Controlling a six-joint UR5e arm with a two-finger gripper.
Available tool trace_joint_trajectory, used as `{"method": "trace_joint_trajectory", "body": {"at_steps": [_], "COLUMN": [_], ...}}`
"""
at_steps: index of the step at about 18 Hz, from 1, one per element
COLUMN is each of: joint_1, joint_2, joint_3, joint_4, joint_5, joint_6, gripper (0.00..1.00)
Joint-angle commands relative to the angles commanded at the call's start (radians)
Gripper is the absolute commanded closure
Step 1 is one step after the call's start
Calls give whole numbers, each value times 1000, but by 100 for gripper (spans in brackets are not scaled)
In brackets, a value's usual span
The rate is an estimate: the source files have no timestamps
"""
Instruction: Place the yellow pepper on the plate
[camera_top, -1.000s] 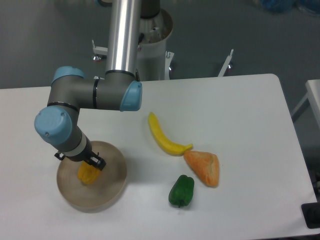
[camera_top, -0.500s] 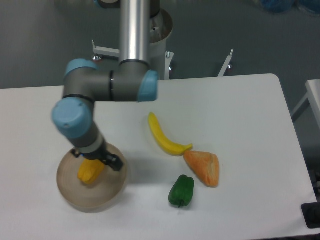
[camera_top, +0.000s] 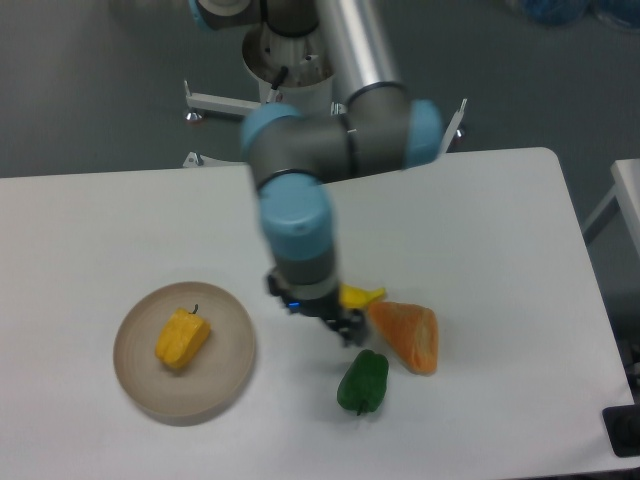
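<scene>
Yellow pepper (camera_top: 182, 339) lying on plate (camera_top: 226, 377). Gripper (camera_top: 345, 330) at 3 o'clock of plate, above green pepper (camera_top: 363, 382), holding nothing; opening indiscernible.

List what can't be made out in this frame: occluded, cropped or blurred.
- Banana: only its tip shows; the arm's wrist covers the rest.
- Gripper: motion-blurred and seen from above, so whether the jaws are open or shut cannot be told.
- Green pepper: its top edge sits right under the gripper; clear gap, no contact.
- Arm's upper link: cut off by the top edge.
- Yellow pepper on the plate: fully visible.
</scene>
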Motion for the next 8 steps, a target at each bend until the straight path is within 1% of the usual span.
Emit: {"method": "trace_joint_trajectory", "body": {"at_steps": [3, 8], "joint_1": [35, 45], "joint_2": [-6, -8], "joint_3": [-6, -15], "joint_4": [60, 83], "joint_5": [17, 17], "joint_6": [59, 86], "gripper": [0, 0]}}
